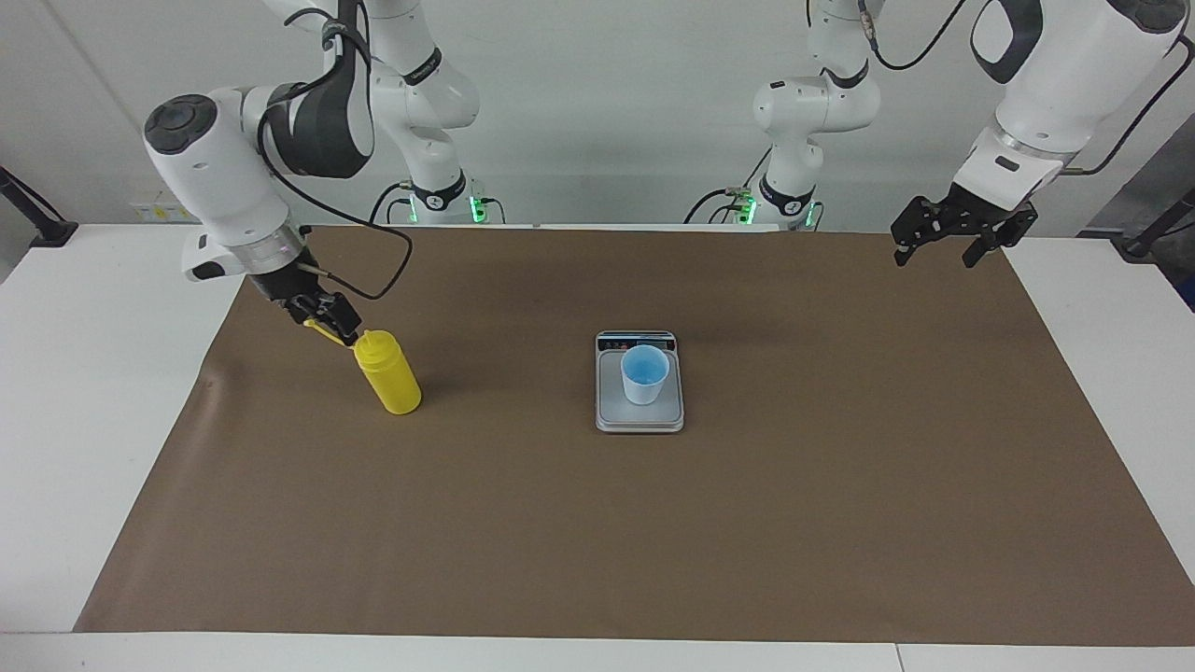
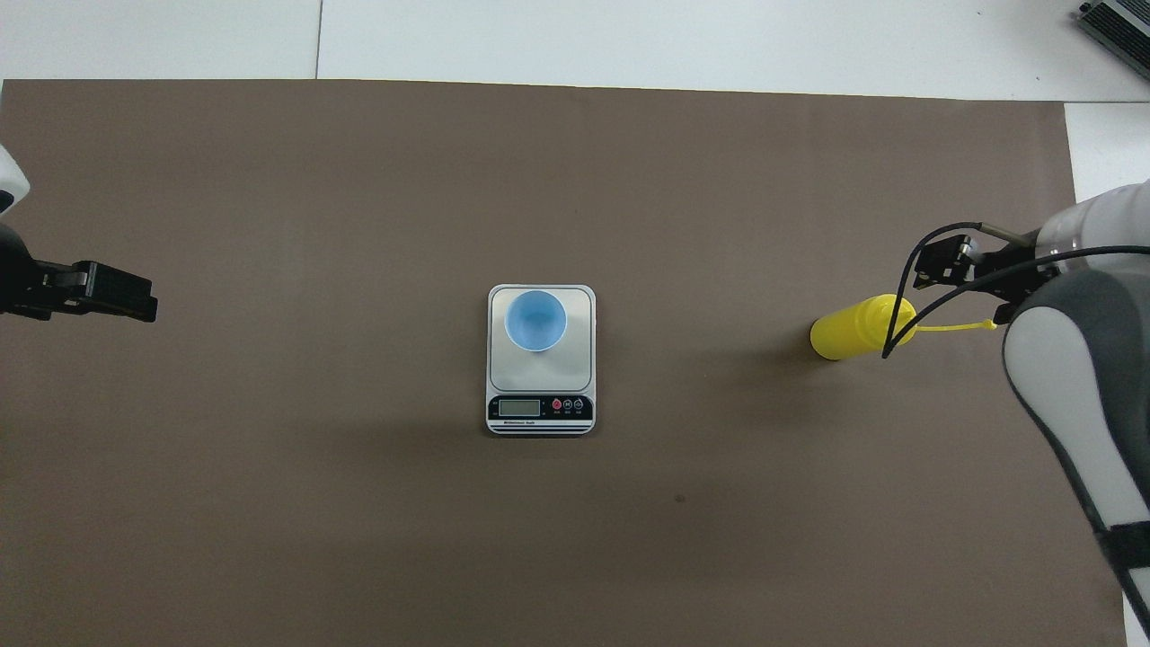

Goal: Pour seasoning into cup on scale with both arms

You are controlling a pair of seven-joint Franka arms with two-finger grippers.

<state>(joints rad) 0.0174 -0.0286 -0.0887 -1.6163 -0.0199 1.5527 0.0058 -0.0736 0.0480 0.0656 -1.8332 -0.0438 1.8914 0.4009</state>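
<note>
The yellow seasoning bottle (image 1: 392, 378) (image 2: 849, 331) stands upright on the brown mat toward the right arm's end of the table, its thin cap strap (image 2: 957, 326) sticking out sideways. My right gripper (image 1: 334, 325) points down at the strap, right beside the bottle's nozzle, open and holding nothing; from overhead its own arm mostly covers it. The light-blue cup (image 1: 644, 373) (image 2: 535, 320) stands on the silver-grey scale (image 1: 639, 417) (image 2: 584, 359) in the mat's middle. My left gripper (image 1: 934, 254) (image 2: 135, 301) hangs open and empty over the mat's edge at the left arm's end.
A brown mat (image 1: 840, 485) covers most of the white table (image 1: 84, 392). The scale's display strip (image 2: 539, 407) faces the robots. The right arm's black cable (image 1: 373, 271) loops above the bottle.
</note>
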